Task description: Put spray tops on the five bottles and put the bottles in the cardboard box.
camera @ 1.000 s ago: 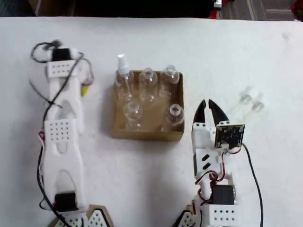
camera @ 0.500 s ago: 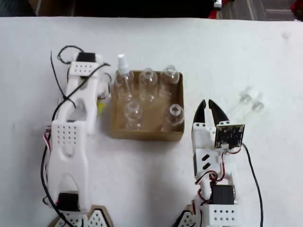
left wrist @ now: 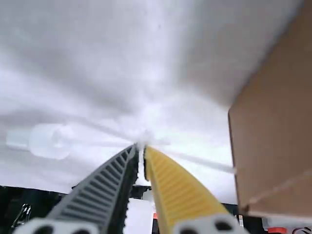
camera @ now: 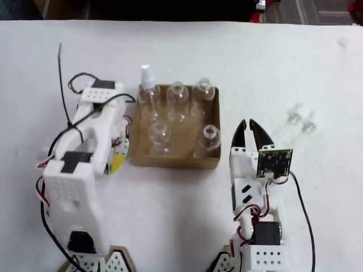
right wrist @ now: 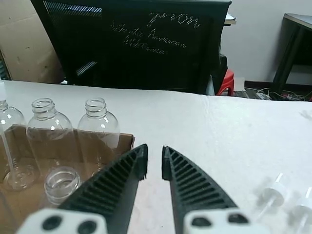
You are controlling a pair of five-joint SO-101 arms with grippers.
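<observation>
Five clear bottles stand in the cardboard box point(camera: 170, 160). The far-left bottle point(camera: 149, 99) wears a white spray top; the other bottles point(camera: 176, 102) have bare necks. My left gripper point(camera: 118, 158) hangs by the box's left wall. It is shut point(left wrist: 141, 148) on the thin tube of a spray top point(left wrist: 48, 141), beside the box wall point(left wrist: 273, 136). My right gripper point(camera: 248, 126) rests on the table right of the box, its fingers slightly open point(right wrist: 154, 151) with nothing between them. Two loose spray tops point(camera: 294, 118) point(camera: 309, 126) lie farther right.
The white table point(camera: 181, 215) has free room in front of the box and between the arms. A black chair point(right wrist: 146, 44) stands beyond the far table edge. Cables trail from the left arm point(camera: 74, 175).
The left arm has drawn back toward the near side, and its gripper slid along the box's left wall from the far corner to the near part. The right arm stayed still.
</observation>
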